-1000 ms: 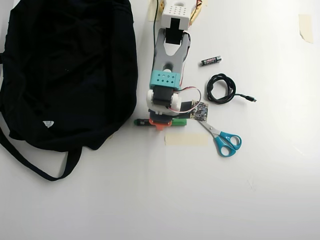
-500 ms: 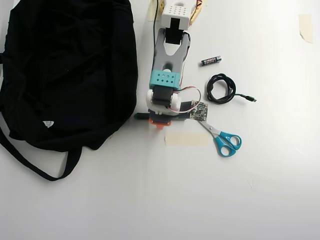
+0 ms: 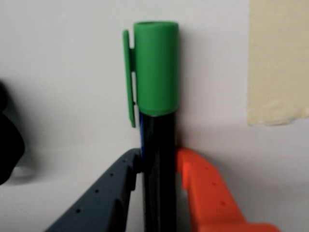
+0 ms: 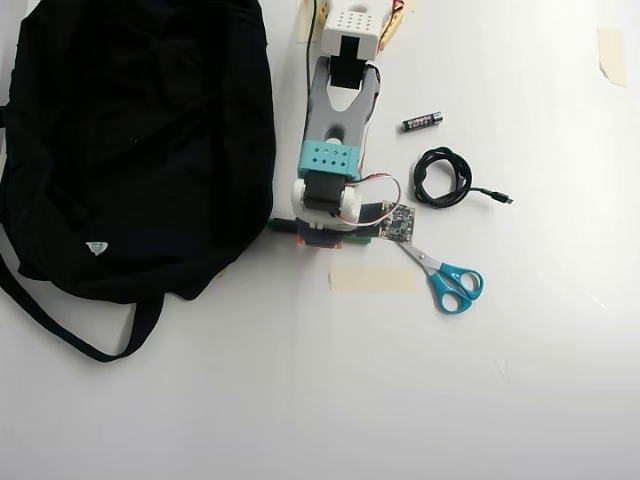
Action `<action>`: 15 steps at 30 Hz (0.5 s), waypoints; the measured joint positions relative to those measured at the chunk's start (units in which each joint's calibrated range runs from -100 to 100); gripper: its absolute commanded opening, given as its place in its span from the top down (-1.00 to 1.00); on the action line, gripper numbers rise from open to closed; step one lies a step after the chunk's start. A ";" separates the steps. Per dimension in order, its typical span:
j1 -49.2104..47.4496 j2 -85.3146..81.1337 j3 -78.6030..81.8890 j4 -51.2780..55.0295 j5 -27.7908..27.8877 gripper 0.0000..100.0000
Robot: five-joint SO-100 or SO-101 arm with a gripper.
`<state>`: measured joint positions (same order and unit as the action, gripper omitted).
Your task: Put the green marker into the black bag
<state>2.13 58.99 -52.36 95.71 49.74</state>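
In the wrist view my gripper (image 3: 158,162) is shut on the green marker (image 3: 155,67). A dark grey finger presses its black barrel from the left and an orange finger (image 3: 203,188) from the right, and the green cap points away from the camera. From overhead, the gripper (image 4: 315,238) is under the wrist just right of the black bag (image 4: 130,150). The marker's dark tail end (image 4: 279,225) pokes out to the left of the arm, close to the bag's right edge. The bag lies flat at the left, its strap (image 4: 60,325) trailing forward.
A strip of beige tape (image 4: 372,278) lies just below the gripper and also shows in the wrist view, tape (image 3: 277,63). To the right lie blue-handled scissors (image 4: 445,275), a coiled black cable (image 4: 442,178) and a small battery (image 4: 422,121). The arm's base (image 4: 350,30) stands at the top.
The gripper has closed on the marker. The marker's green cap, seen right of the gripper a second ago, still shows there in part.
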 measured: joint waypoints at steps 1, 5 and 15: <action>0.00 0.00 0.00 0.00 0.00 0.96; 0.00 0.00 0.00 0.00 0.00 0.96; 0.00 0.00 0.00 0.00 -1.32 0.96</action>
<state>2.13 58.99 -52.36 95.71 48.42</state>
